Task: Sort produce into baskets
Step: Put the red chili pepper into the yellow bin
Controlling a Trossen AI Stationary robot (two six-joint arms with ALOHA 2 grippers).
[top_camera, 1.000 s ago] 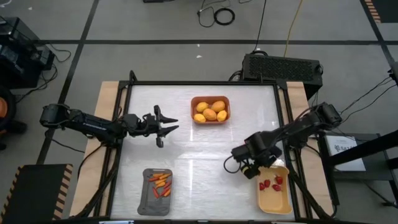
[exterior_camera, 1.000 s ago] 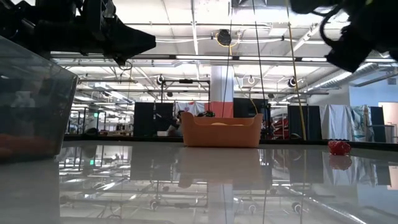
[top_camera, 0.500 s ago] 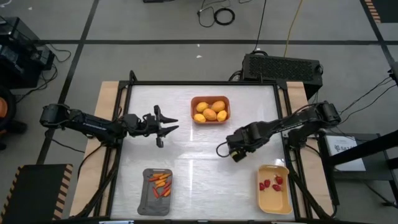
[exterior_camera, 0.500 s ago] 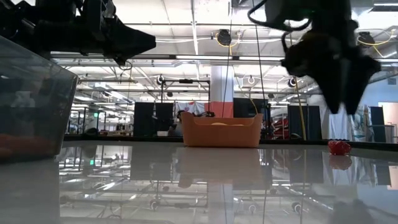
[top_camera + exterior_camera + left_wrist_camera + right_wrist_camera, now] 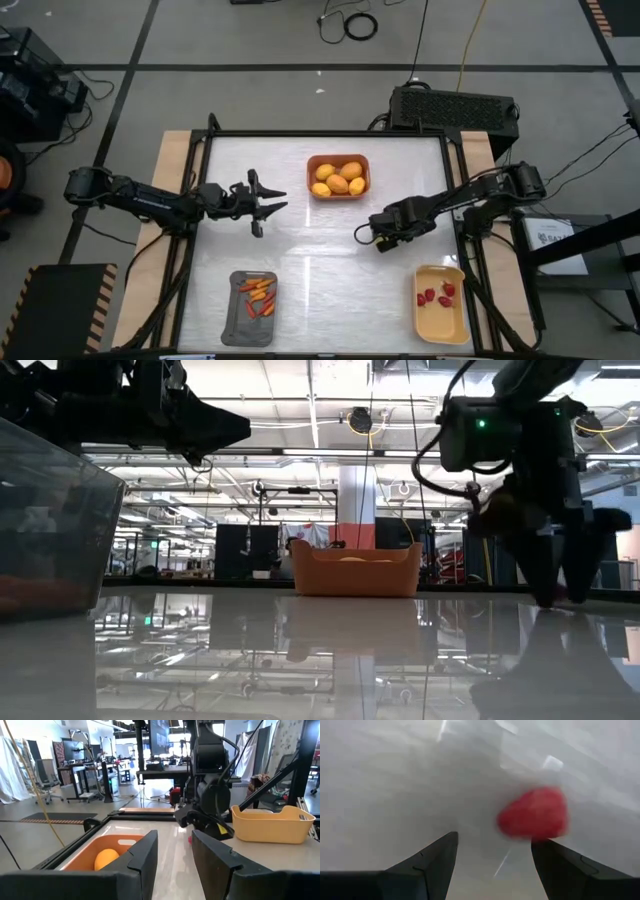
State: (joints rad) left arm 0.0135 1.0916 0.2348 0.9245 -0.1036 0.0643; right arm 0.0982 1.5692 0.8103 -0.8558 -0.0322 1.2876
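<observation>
Right gripper (image 5: 492,855): fingers spread wide, empty, low over the white table (image 5: 330,262). Red berry (image 5: 534,814): on the table just past its fingertips. Pale yellow basket (image 5: 440,322): nearby. Orange-brown basket (image 5: 339,176): farther. Left gripper (image 5: 275,199): parted, empty, well apart.

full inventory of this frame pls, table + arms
Orange-brown basket: 1, far middle of the table.
Lemon-like fruits: about five, yellow-orange, in the orange-brown basket.
Dark grey basket: 1, near edge, left of centre.
Carrot-like sticks: several, orange-red, in the grey basket.
Pale yellow basket: 1, near right corner.
Berries: about four, red, in the yellow basket.
Loose berry: 1, red, on the table just ahead of the right hand.
Left hand: open, empty, over the table's left side.
Right hand: open, low at centre-right.
</observation>
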